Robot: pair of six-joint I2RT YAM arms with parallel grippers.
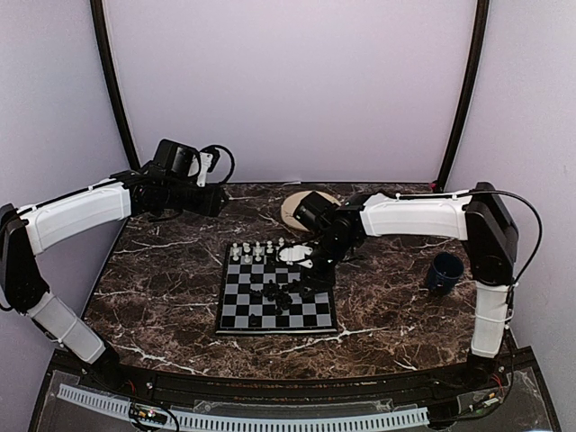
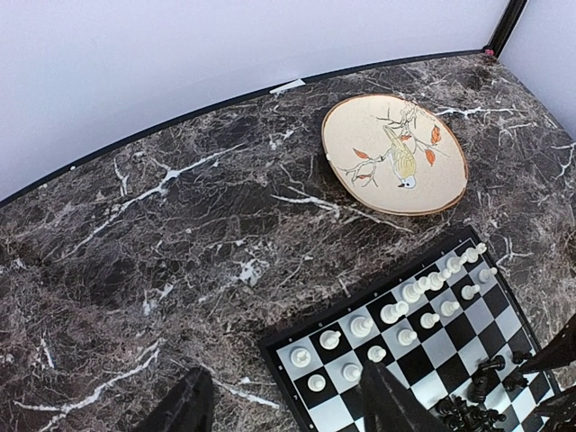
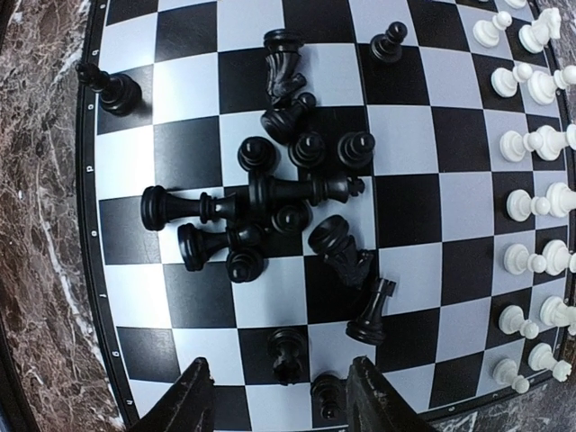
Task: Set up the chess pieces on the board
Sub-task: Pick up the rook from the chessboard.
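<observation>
The board lies mid-table with white chess pieces standing in two rows along its far edge. Black chess pieces are heaped in the board's middle, many lying on their sides; one stands alone at the near edge. My right gripper hovers open over the board's edge, above two upright black pieces, touching neither. My left gripper hangs open and empty over bare marble beside the board's white corner. The white pieces stand just right of it.
A round beige plate with a bird painting lies behind the board, partly covered by the right arm in the top view. A dark blue mug stands at the right. The marble table ends at a curved black rim against the backdrop.
</observation>
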